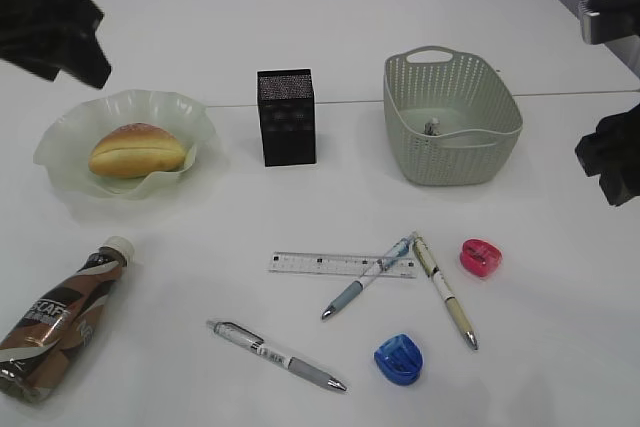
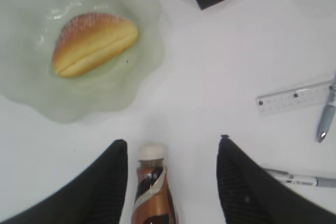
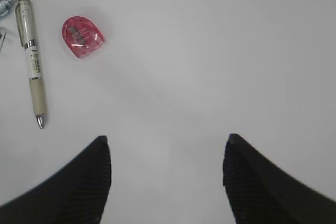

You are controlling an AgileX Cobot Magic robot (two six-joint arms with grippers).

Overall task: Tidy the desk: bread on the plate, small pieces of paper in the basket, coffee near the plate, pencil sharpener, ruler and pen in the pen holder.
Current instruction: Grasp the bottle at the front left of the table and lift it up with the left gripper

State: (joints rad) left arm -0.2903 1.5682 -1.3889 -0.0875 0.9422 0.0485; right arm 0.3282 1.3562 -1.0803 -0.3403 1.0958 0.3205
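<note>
The bread (image 1: 137, 150) lies on the plate (image 1: 60, 137). The coffee (image 1: 60, 319) lies on its side at the desk's front left. In the left wrist view its cap end (image 2: 152, 153) shows below and between the fingers of my open left gripper (image 2: 173, 145), which hangs above it without touching. A small piece of paper (image 1: 432, 128) sits in the basket (image 1: 480, 147). The pen holder (image 1: 287, 117) stands mid-desk. The ruler (image 1: 330, 264), three pens (image 1: 275, 355) (image 1: 365, 290) (image 1: 445, 292), and a pink (image 3: 82, 36) and a blue pencil sharpener (image 1: 398, 358) lie in front. My right gripper (image 3: 167, 142) is open over bare desk.
The desk's seam (image 1: 350, 103) runs behind the pen holder and the basket. The left arm (image 1: 55, 22) hovers at the top left above the plate. The right arm (image 1: 610, 162) sits at the right edge, beside the basket.
</note>
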